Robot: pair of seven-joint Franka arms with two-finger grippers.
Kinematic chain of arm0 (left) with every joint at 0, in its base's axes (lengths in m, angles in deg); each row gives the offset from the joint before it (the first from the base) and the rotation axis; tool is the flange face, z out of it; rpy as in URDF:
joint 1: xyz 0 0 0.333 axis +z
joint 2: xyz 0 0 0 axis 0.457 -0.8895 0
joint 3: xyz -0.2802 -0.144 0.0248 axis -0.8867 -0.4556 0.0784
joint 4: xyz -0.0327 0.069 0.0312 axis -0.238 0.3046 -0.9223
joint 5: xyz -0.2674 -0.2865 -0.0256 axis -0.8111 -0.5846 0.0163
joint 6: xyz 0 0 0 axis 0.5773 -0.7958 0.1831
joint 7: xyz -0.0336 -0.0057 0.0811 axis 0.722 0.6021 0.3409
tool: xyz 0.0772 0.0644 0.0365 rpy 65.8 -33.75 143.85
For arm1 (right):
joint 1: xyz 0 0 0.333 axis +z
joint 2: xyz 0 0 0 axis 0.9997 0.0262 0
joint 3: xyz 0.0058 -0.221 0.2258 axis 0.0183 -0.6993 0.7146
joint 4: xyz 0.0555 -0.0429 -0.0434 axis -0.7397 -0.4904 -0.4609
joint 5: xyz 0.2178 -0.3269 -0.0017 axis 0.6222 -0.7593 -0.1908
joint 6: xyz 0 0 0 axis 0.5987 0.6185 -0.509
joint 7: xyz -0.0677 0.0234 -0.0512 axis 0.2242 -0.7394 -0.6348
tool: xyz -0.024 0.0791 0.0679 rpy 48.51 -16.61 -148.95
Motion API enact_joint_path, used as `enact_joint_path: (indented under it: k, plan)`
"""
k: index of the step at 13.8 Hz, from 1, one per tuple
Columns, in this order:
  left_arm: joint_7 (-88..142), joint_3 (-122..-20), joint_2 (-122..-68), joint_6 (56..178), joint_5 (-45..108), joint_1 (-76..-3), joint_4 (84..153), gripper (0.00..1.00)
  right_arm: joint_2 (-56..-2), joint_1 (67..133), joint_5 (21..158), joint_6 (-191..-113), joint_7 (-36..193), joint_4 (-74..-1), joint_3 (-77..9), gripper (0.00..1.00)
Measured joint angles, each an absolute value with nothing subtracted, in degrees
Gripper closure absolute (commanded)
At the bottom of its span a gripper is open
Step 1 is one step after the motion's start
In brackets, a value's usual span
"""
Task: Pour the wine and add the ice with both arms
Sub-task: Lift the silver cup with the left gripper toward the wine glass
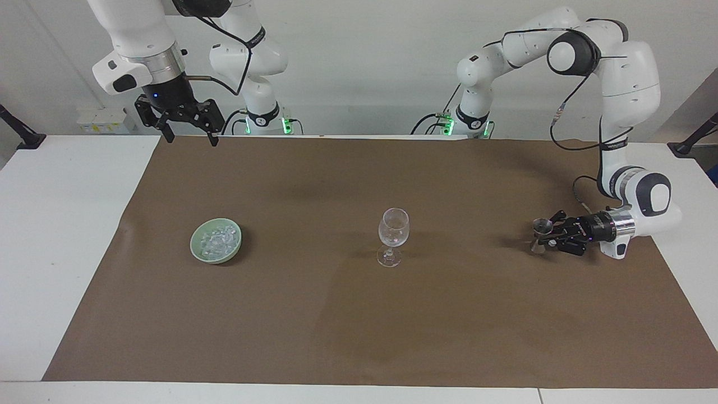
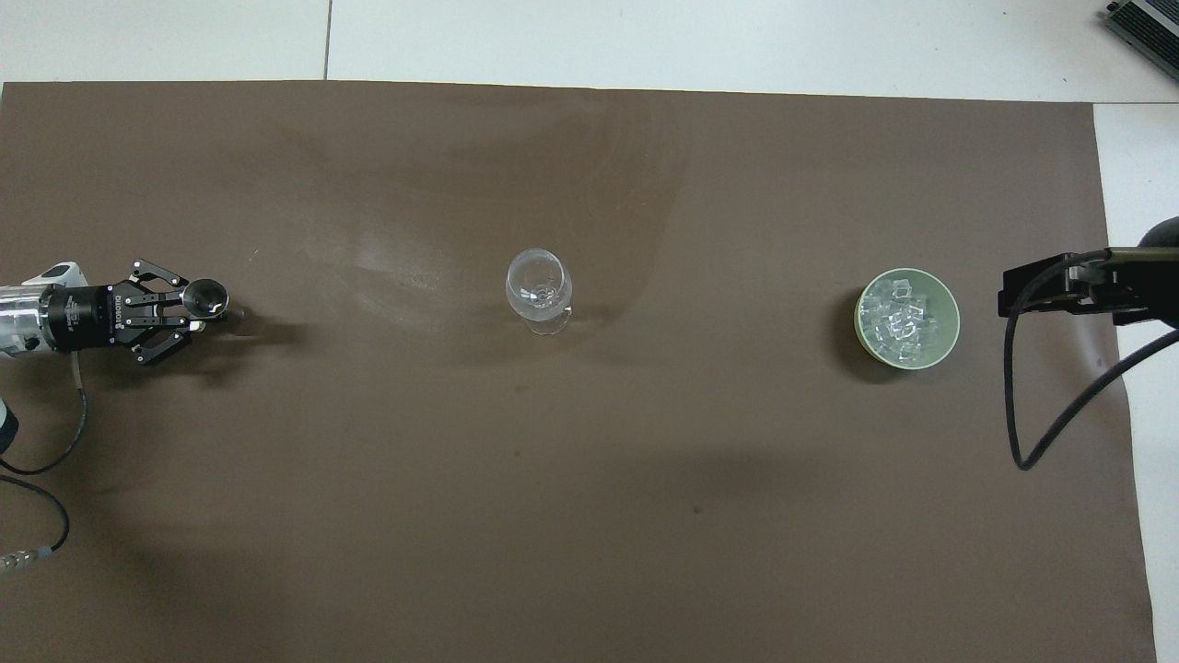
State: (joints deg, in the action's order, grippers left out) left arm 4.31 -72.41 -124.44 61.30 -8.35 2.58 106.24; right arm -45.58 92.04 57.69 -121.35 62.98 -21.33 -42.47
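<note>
Steel jigger (image 1: 541, 235) clenched in my left tool (image 1: 548, 238); lift level toward wine glass (image 1: 393, 235). Right tool (image 1: 188, 130) released, waiting aloft.

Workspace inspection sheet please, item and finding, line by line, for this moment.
Surface: white table under a brown mat.
Job's things: ice in a green bowl toward the right arm's end; wine glass upright mid-mat, looks empty; metal jigger toward the left arm's end.
Clutter: nothing seen.
Hands: left hand low and level, shut on the jigger's waist; right hand open, raised over the mat's short end just past the ice bowl, waiting.
Cables: black cable loops off the right arm; another trails from the left arm.
Surroundings: plain white wall; dark object at one table corner.
</note>
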Motion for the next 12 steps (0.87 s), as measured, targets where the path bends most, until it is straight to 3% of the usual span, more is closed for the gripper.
enact_joint_path:
  k: [12]
  plan:
    - [2.3, -76.1, -124.4, 61.3, -11.8, 2.5, 106.2, 1.0, -45.6, 92.0, 57.7, -121.4, 63.0, -21.3, -42.5, 0.0]
